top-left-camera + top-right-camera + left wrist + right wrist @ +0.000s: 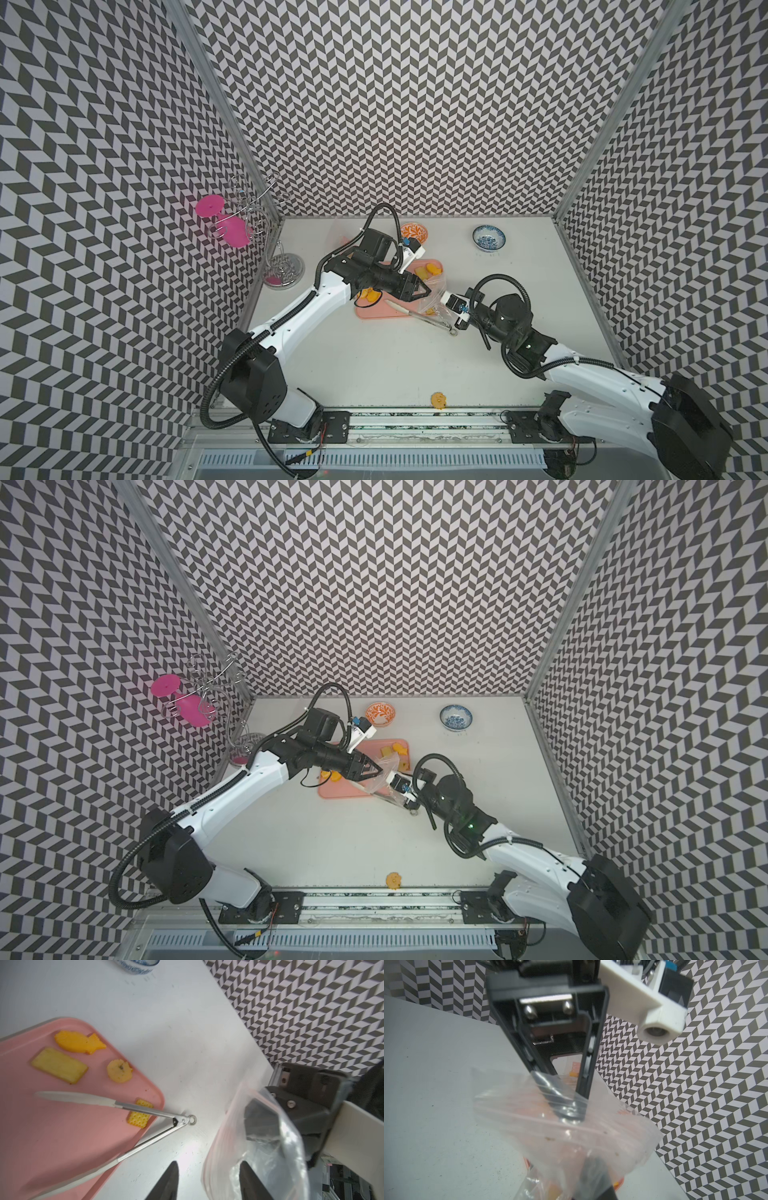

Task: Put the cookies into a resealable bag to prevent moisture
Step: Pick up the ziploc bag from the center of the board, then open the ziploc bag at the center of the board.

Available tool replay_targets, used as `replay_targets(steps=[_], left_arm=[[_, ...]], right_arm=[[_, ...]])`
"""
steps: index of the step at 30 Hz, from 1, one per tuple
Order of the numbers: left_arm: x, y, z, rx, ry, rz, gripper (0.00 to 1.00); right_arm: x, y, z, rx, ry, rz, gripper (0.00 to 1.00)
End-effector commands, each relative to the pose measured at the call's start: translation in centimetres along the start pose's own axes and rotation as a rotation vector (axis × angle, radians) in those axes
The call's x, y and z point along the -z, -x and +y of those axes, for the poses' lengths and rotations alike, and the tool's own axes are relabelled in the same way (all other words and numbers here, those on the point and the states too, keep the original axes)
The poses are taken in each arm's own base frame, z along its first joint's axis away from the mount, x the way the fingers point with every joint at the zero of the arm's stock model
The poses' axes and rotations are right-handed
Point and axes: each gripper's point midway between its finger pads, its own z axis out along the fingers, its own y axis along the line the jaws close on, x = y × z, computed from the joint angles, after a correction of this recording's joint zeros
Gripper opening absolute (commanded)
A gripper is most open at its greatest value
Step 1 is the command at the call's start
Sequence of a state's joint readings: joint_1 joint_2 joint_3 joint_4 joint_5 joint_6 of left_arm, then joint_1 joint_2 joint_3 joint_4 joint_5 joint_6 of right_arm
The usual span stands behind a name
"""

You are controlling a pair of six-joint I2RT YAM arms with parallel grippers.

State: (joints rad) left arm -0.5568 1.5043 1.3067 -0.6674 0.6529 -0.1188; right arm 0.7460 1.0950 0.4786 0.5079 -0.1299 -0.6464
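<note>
Lone cookie point(439, 400) lay at the front edge of the table point(374, 365), far from the clear bag point(433, 296) held up over the pink tray point(374, 313).
Right pincer point(591, 1169) was shut tight on the bag. Left pincer point(209, 1163) had its jaws part way apart, with the bag's thin edge between them. More cookies point(80, 1043) sat on the tray, one square one under the metal tongs point(145, 1113); some orange bits behind the empty bag showed through it. The slippery edge could slide out if the left jaws shut off the mark, and then the bag's mouth would flop closed. The lone cookie could get forgotten, or pushed off the edge.
</note>
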Motion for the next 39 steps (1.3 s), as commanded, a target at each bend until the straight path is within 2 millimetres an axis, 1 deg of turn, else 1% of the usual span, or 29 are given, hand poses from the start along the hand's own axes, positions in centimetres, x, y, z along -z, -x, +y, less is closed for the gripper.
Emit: replay_targets(steps=[1,3,6,9,11,14,17,19,20,21,23,25,27,29,31,32,34,36,37,39], left_arm=[[0.6,0.2,1.2,-0.014,0.095,0.011,0.44],[0.6,0.2,1.3,-0.012,0.109,0.015,0.42],[0.7,0.3,1.7,-0.017,0.136,0.026,0.34],[0.6,0.5,0.8,-0.031,0.089,0.021,0.19],[0.5,0.4,0.1,-0.039,0.051,0.023,0.11],[0.4,0.3,-0.7,-0.043,0.006,0.028,0.04],[0.4,-0.1,-1.1,-0.045,-0.024,0.043,0.0],[0.5,-0.3,-1.0,-0.044,-0.014,0.055,0.0],[0.7,-0.3,-0.7,-0.048,0.012,0.058,0.0],[1.0,-0.3,-0.1,-0.044,0.054,0.059,0.0],[2.0,-0.1,1.5,-0.021,0.169,0.044,0.0],[3.4,0.1,3.0,0.009,0.28,0.024,0.0],[4.6,0.4,3.2,0.046,0.324,-0.017,0.0],[5.5,0.4,3.2,0.09,0.355,-0.062,0.0],[6.8,-0.2,3.9,0.135,0.435,-0.086,0.0],[7.4,-0.6,4.4,0.156,0.481,-0.095,0.0],[9.1,-1.3,5.3,0.187,0.573,-0.131,0.0],[10.5,-1.9,5.6,0.209,0.627,-0.174,0.0],[10.8,-2.1,5.5,0.233,0.626,-0.191,0.0],[10.1,-3.0,4.9,0.27,0.572,-0.193,0.0]], right_arm=[[-0.4,1.1,-0.6,0.039,-0.019,-0.019,0.03],[-0.3,0.9,-0.5,0.048,-0.017,-0.011,0.03],[-0.4,0.6,-0.3,0.058,-0.009,0.0,0.03],[-0.4,0.8,-0.3,0.054,-0.008,-0.008,0.03],[-0.5,0.9,-0.3,0.047,-0.004,-0.013,0.03],[-0.7,1.1,-0.3,0.046,-0.002,-0.017,0.03],[-0.7,1.5,-0.6,0.04,-0.013,-0.029,0.08],[-0.8,1.7,-0.8,0.035,-0.017,-0.032,0.14],[-0.9,1.7,-0.8,0.032,-0.018,-0.03,0.21],[-1.0,1.6,-0.8,0.025,-0.018,-0.028,0.3],[-1.0,1.5,-1.0,-0.008,-0.033,-0.028,0.46],[-0.9,1.4,-1.1,-0.067,-0.04,-0.03,0.56],[-1.0,1.4,-1.0,-0.197,-0.025,-0.017,0.7],[-1.0,2.2,-0.5,-0.346,0.027,-0.026,0.75],[-0.8,3.5,-0.3,-0.544,0.073,-0.058,0.75],[-0.6,4.2,0.1,-0.642,0.117,-0.07,0.75],[-0.6,4.9,0.7,-0.844,0.172,-0.059,0.75],[-0.7,5.5,1.6,-1.019,0.239,-0.039,0.72],[-0.9,5.7,2.1,-1.112,0.263,-0.024,0.71],[-1.2,6.3,3.2,-1.253,0.34,-0.013,0.68]])
